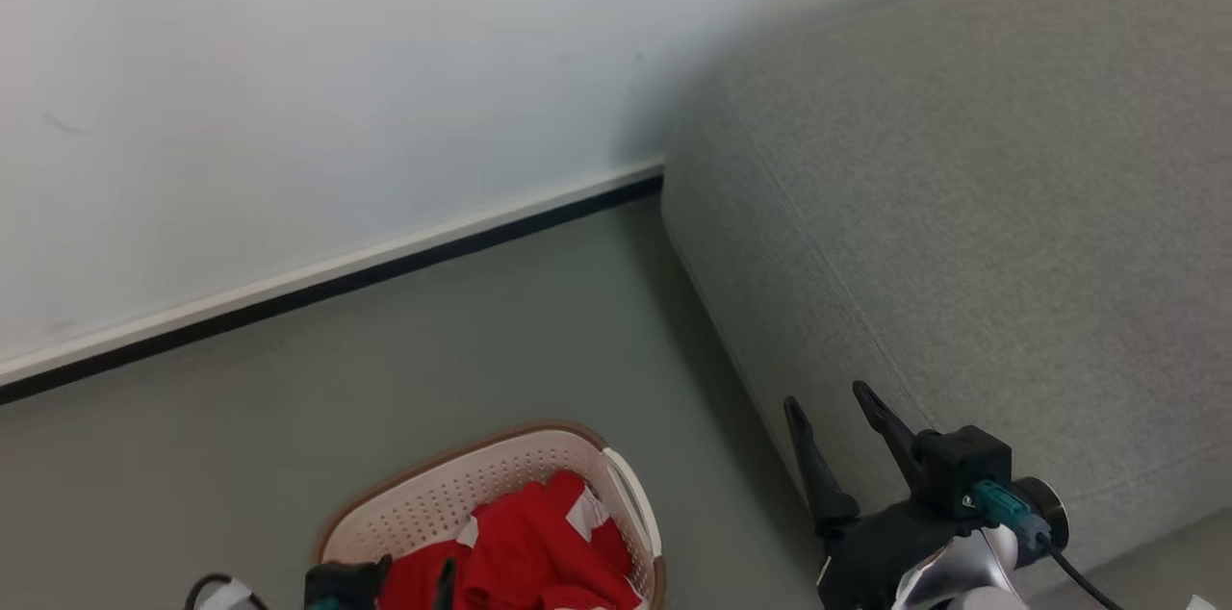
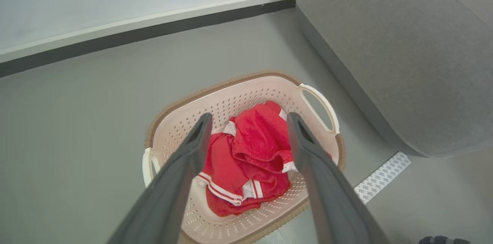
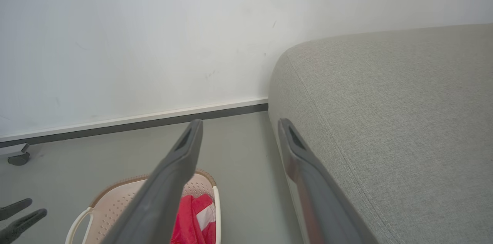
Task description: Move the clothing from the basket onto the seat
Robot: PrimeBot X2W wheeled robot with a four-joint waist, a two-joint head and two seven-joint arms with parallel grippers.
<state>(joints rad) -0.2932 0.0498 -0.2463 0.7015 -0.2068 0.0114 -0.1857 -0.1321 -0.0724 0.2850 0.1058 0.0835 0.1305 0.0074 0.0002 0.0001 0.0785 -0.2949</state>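
Observation:
The cream basket (image 1: pixel 452 485) with a brown rim stands on the floor left of the grey seat (image 1: pixel 962 206). Crumpled red clothing (image 2: pixel 254 140) with white trim lies inside the basket (image 2: pixel 231 82), also seen as clothing (image 1: pixel 525 552) in the head view. My left gripper (image 2: pixel 249 117) hangs open above the clothing, apart from it and holding nothing. My right gripper (image 1: pixel 828 400) is open and empty beside the seat's front left corner, its right finger close along the seat (image 3: pixel 385 101). The basket (image 3: pixel 115 194) lies below and to its left.
A white wall with a dark skirting strip (image 1: pixel 337 288) runs behind the basket. Grey floor surrounds the basket. A white patterned strip (image 2: pixel 381 176) lies on the floor by the seat's base. A small caster wheel (image 3: pixel 17 157) sits by the wall.

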